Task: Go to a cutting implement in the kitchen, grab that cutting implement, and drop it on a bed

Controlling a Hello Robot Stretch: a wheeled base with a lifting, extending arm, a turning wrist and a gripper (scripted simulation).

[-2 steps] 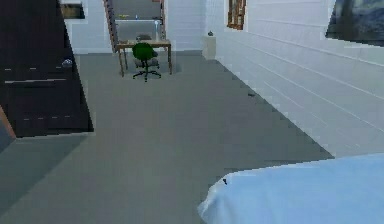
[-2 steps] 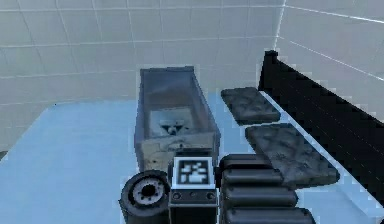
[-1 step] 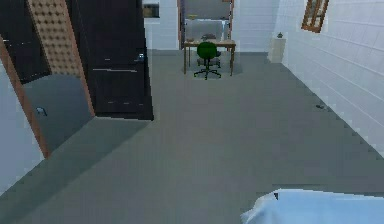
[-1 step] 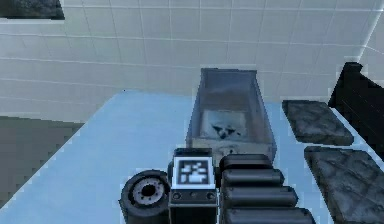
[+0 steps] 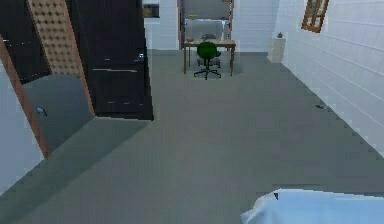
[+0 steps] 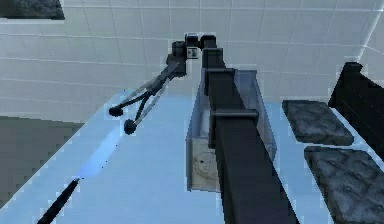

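Gripper (image 6: 124,114) reaching out over the bed (image 6: 150,190), thin fingers (image 6: 150,90) slanting down toward the arm side view's left. Knife (image 6: 103,155) showing just below the fingertips: pale blade nearest them, dark handle trailing toward the bottom left corner, all against the pale blue bed top. Cannot tell whether the gripper is holding it or whether it is lying on the cover.

Arm (image 6: 240,150) rising as a dark bar from the bottom edge. Grey box (image 6: 203,150) showing on both sides of it on the bed, partly hidden behind it. Two dark pillows (image 6: 312,115) lying to the right, near a dark headboard (image 6: 352,95). White tiled wall (image 6: 100,50) running behind the bed; grey floor (image 6: 30,150) showing at the left edge.

Forward view taking in the room ahead, with a pale corner of the bed poking in at bottom right. Grey floor stretching away to a desk (image 5: 222,44) with a green chair (image 5: 207,55) standing in front of it. Dark doors (image 5: 115,60) and a lattice panel (image 5: 55,35) standing at left. White bin (image 5: 279,45) sitting against the white right wall, window (image 5: 315,15) hanging above it.
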